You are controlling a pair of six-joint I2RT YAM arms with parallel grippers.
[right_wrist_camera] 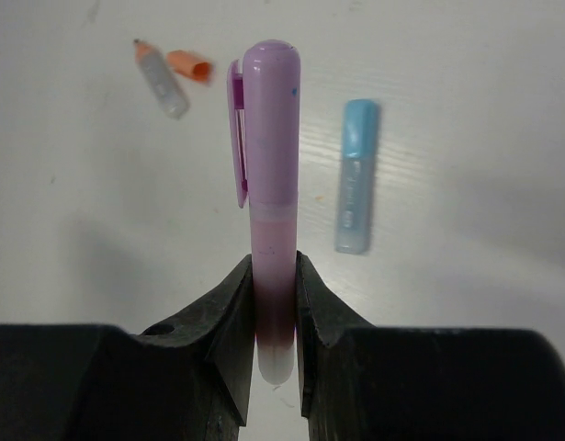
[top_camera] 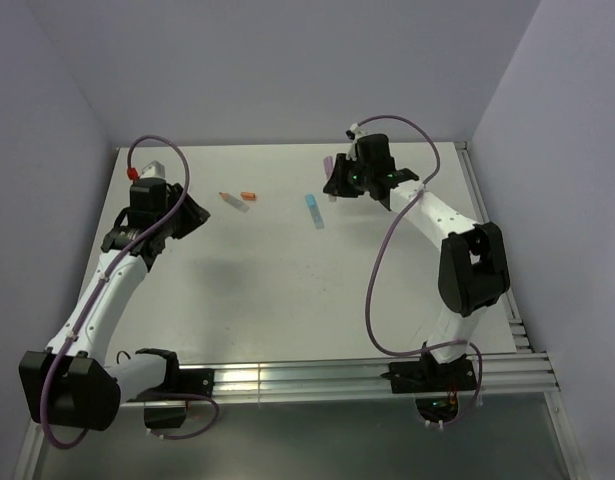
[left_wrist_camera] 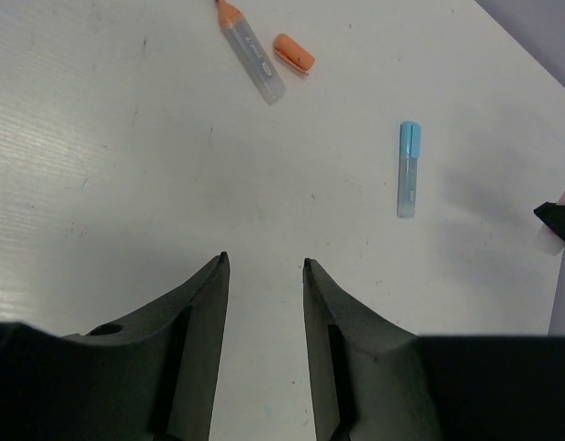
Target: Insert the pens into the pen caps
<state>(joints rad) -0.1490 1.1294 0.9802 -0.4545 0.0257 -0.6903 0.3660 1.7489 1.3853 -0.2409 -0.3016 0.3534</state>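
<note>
Jaws of your right gripper [right_wrist_camera: 274,268] are clamped on the pink pen [right_wrist_camera: 271,165], cap on, near the table's [top_camera: 287,290] far edge. Your left gripper [left_wrist_camera: 264,265] hangs parted and empty by the left edge. Between them lie the capped blue pen [left_wrist_camera: 409,170], the orange-tipped pen [left_wrist_camera: 250,55], and the orange cap [left_wrist_camera: 293,52] just beside it.

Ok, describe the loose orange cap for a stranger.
On the white table, look at the far side, nearer the left arm. Beside the clear, orange-tipped pen lies the orange cap: the shortest piece, and the only solid orange one.
</note>
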